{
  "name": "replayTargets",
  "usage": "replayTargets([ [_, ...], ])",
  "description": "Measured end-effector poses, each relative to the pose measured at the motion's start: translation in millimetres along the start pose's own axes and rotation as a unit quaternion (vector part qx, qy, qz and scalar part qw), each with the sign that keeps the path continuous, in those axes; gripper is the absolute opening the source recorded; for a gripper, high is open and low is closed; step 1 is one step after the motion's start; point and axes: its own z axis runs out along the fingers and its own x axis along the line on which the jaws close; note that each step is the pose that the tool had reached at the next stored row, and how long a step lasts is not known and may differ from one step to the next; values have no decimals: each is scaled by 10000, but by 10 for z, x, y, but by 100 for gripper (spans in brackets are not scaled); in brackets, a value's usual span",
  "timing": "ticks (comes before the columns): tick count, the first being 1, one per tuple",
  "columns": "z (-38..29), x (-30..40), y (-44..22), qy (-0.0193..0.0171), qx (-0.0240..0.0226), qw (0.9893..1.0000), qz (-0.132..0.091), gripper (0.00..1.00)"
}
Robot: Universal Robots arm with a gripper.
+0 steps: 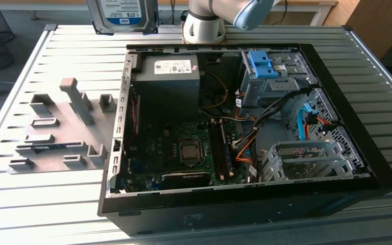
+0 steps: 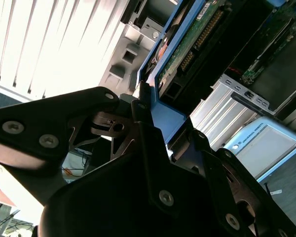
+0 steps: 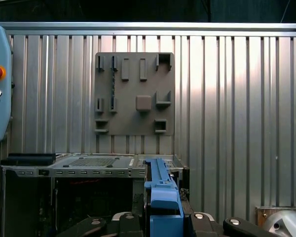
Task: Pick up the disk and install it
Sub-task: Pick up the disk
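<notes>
Holding the disk (image 1: pixel 122 15) by just its blue frame (image 3: pixel 160 197), the gripper (image 2: pixel 165 121) is clamped tight; it might twist loose or snag cables (image 1: pixel 247 140) in the PC case (image 1: pixel 359 150).

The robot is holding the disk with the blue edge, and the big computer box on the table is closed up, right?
No. The computer box is open: the exterior view looks right in at its circuit board. The rest is right: the gripper is shut on the disk with the blue edge.
</notes>
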Motion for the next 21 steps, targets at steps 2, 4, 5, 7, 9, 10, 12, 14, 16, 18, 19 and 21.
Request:
replayTargets([
  [2,-1,0,-14,0,0,10000,0,37],
  [4,-1,0,-29,0,0,10000,0,37],
  [5,-1,0,-36,1,0,10000,0,37],
  [7,-1,0,-48,1,-1,10000,0,37],
  [9,-1,0,-57,0,-1,10000,0,37],
  [10,-1,0,-60,0,0,10000,0,37],
  [12,-1,-1,-68,1,-1,10000,0,37],
  [14,-1,-1,-77,0,0,10000,0,37],
  [16,-2,-1,-88,0,-1,10000,0,37],
  [18,-1,-1,-101,0,0,10000,0,37],
  [19,-2,-1,-108,0,0,10000,0,37],
  [21,-2,-1,-119,1,-1,10000,0,37],
])
